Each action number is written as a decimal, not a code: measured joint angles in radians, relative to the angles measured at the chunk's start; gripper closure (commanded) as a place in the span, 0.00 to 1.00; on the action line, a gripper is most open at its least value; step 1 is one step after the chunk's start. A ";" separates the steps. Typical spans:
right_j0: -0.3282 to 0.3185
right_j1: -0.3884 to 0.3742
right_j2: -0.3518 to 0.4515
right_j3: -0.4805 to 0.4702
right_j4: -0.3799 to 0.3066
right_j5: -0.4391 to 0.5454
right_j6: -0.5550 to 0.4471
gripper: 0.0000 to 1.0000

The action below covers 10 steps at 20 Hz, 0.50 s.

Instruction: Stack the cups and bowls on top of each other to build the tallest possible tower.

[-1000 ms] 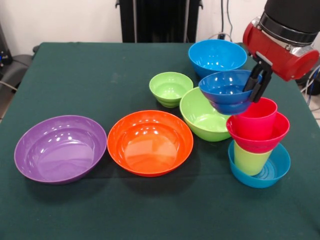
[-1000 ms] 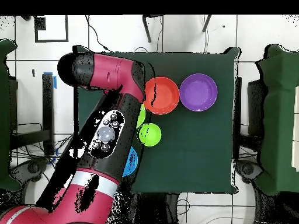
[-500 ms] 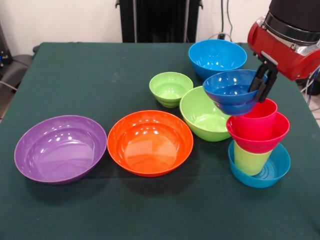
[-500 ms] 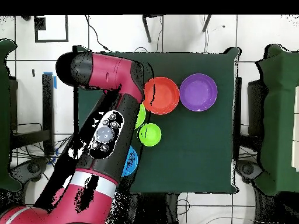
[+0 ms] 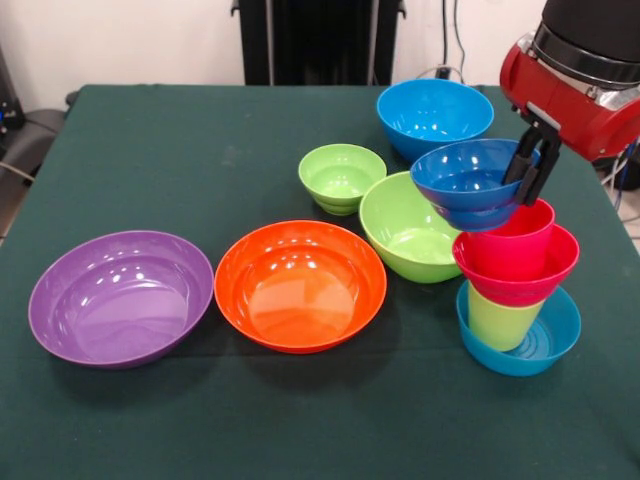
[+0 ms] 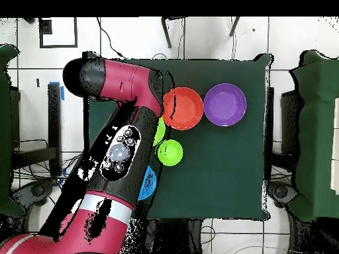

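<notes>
In the front view a tower stands at the right: a teal-blue bowl (image 5: 545,345) at the bottom, a lime-green tumbler (image 5: 500,320) upright in it, a small red bowl (image 5: 515,270) on that, and a red tumbler (image 5: 515,235) on top. My gripper (image 5: 530,165) is shut on the right rim of a small dark-blue bowl (image 5: 465,180). It holds the bowl tilted, just above and to the left of the red tumbler's mouth. In the overhead view my arm (image 6: 119,152) hides the tower and the gripper.
Also on the green table (image 5: 200,150): a purple bowl (image 5: 120,295), an orange bowl (image 5: 300,285), a large lime-green bowl (image 5: 410,230), a small ribbed lime-green bowl (image 5: 342,175) and a large blue bowl (image 5: 435,112) at the back. The overhead view shows the orange bowl (image 6: 185,109) and the purple bowl (image 6: 225,104).
My gripper has carried the dark-blue bowl a little to the right, closer over the red tumbler. The tower and the other bowls have not moved.
</notes>
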 measured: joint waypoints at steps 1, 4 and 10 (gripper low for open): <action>0.000 0.000 0.000 0.000 0.003 0.000 0.000 1.00; 0.002 0.000 0.000 0.000 0.009 0.000 0.000 1.00; 0.008 0.000 0.000 0.000 0.022 0.000 0.000 1.00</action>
